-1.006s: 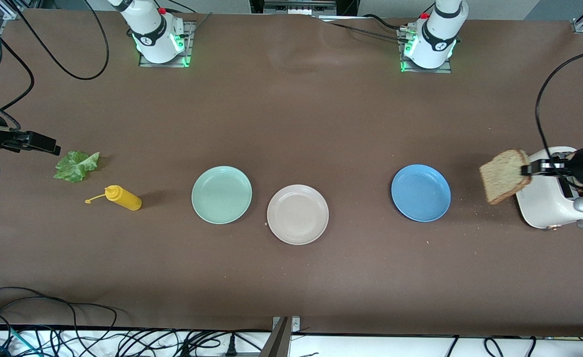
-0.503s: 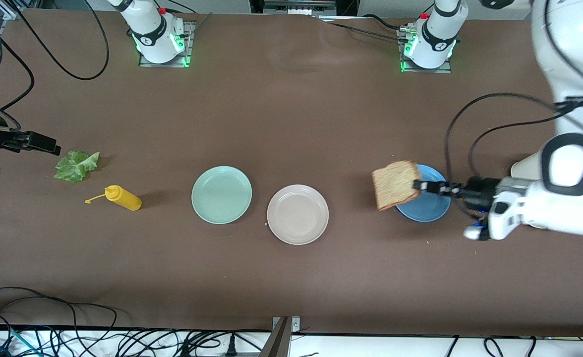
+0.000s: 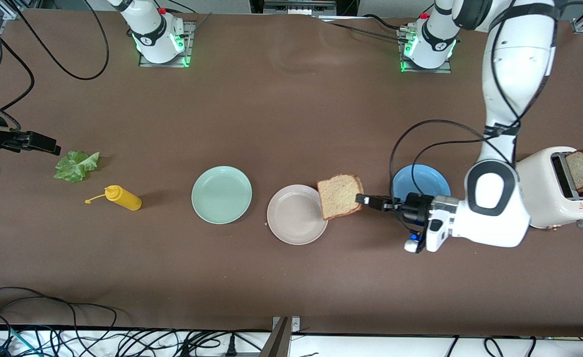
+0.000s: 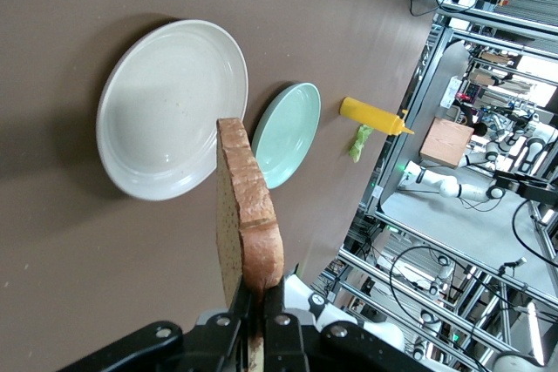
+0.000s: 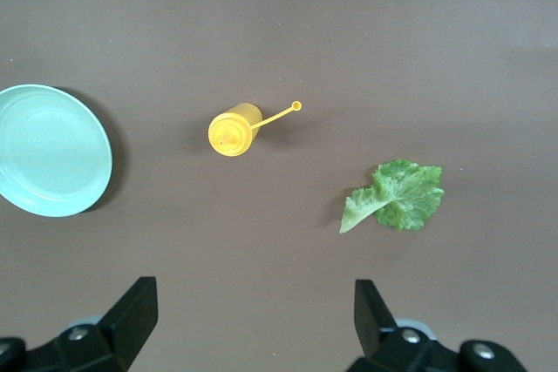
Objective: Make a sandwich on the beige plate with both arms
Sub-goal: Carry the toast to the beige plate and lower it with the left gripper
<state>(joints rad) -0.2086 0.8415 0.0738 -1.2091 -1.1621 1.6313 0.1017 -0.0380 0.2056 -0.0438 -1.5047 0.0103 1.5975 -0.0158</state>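
My left gripper (image 3: 362, 199) is shut on a brown bread slice (image 3: 340, 195) and holds it roughly flat over the rim of the beige plate (image 3: 291, 218) at the left arm's end. In the left wrist view the slice (image 4: 244, 215) is in my left gripper (image 4: 259, 302), with the beige plate (image 4: 157, 119) below. A second bread slice (image 3: 582, 169) sticks out of the white toaster (image 3: 544, 188). The green lettuce leaf (image 3: 76, 165) lies on the table near my right gripper (image 3: 48, 147), which is open and waits; the leaf (image 5: 397, 195) also shows in the right wrist view.
A mint green plate (image 3: 221, 194) sits beside the beige plate toward the right arm's end. A blue plate (image 3: 420, 181) lies partly under the left arm. A yellow squeeze bottle (image 3: 123, 198) lies near the lettuce. Cables run along the table's near edge.
My left arm has carried the bread slice from beside the toaster, past the blue plate, to the beige plate's rim. The right arm has not moved.
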